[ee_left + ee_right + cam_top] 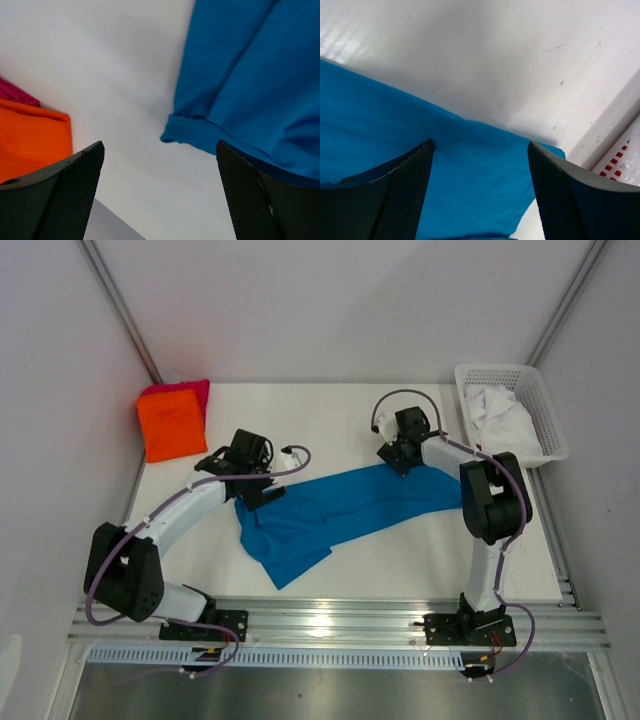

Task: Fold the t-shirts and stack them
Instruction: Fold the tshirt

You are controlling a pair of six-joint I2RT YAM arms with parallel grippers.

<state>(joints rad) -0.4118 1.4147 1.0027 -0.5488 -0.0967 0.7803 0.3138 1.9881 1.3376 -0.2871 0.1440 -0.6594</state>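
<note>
1. T-shirt of bright blue soft cloth (330,515) lay folded lengthwise into a long strip across the middle of the white table (420,565), running slantwise from near left to far right. It was not yet fully folded.
2. Left gripper (255,490) stood at the shirt's left edge with jaws wide apart and nothing between them. In the left wrist view a hemmed edge of the blue cloth (250,75) lay just beside the right finger.
3. Right gripper (400,462) stood over the shirt's far right end, jaws also parted and gripping nothing. The blue cloth (395,140) lay flat beneath them. Contact with it could not be determined.
4. Folded orange cloth t-shirt (170,425) lay on a pinkish-red cloth t-shirt (192,390) in the far left corner, well apart from the blue one. Judgement: two garments done and stacked.
5. White plastic lattice basket (552,415) at the far right held crumpled white cloth (500,412); its nature was unclear.
6. Outstanding, by judgement: finish folding the blue shirt and place it on the stack.
</note>
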